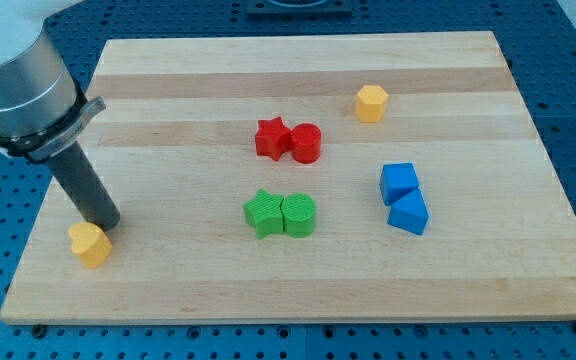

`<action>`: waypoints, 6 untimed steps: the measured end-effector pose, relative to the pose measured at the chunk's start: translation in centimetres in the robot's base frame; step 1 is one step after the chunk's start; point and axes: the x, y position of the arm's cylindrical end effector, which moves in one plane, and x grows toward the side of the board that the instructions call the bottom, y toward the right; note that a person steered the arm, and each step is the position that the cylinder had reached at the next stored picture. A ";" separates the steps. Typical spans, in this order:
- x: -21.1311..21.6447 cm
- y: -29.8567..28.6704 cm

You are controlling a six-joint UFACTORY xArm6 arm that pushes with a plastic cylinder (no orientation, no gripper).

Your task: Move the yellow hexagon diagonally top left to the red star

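The yellow hexagon (371,103) lies at the view's upper right of the wooden board (298,60). The red star (272,138) sits near the middle, to the hexagon's lower left, touching a red cylinder (306,143) on its right. My tip (106,224) is at the view's lower left, far from both, right next to the top of a second yellow block (91,244) whose shape looks like a heart.
A green star (263,212) and a green cylinder (299,215) sit side by side below the red pair. A blue cube (399,183) and a blue triangular block (409,213) stand at the right. The board's left edge is close to my tip.
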 end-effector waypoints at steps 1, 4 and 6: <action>-6.9 1.4; -21.2 22.9; -21.0 24.0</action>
